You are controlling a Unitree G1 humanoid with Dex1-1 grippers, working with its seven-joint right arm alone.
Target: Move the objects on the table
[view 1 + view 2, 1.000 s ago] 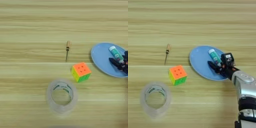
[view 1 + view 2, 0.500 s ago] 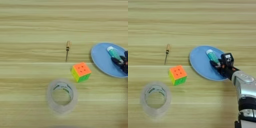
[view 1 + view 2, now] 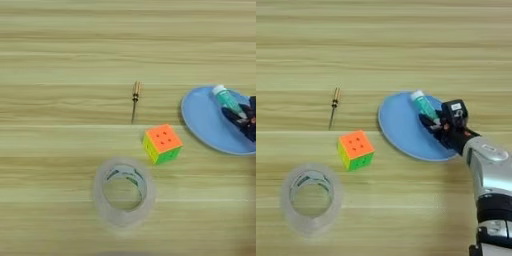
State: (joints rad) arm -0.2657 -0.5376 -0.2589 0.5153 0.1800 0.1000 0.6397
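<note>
A white-and-teal glue stick (image 3: 423, 105) is held slanted just above a blue plate (image 3: 398, 122) at the right. My right gripper (image 3: 437, 120) reaches over the plate's right side and is shut on the stick's lower end, one black finger on each side of it. The orange, green and yellow puzzle cube (image 3: 162, 144) rests on the table (image 3: 60, 60) just left of the plate. A clear wide tape roll (image 3: 122, 192) lies flat near the front. The tiny brass-handled screwdriver (image 3: 135, 100) lies behind the cube.
My silver forearm (image 3: 491, 165) comes in from the bottom right corner and covers the table in front of the plate's right rim.
The gripper has lifted slightly at the glue stick and its fingers have shut round it. The stick's cap end has shifted slightly up-left. The other things have not moved.
</note>
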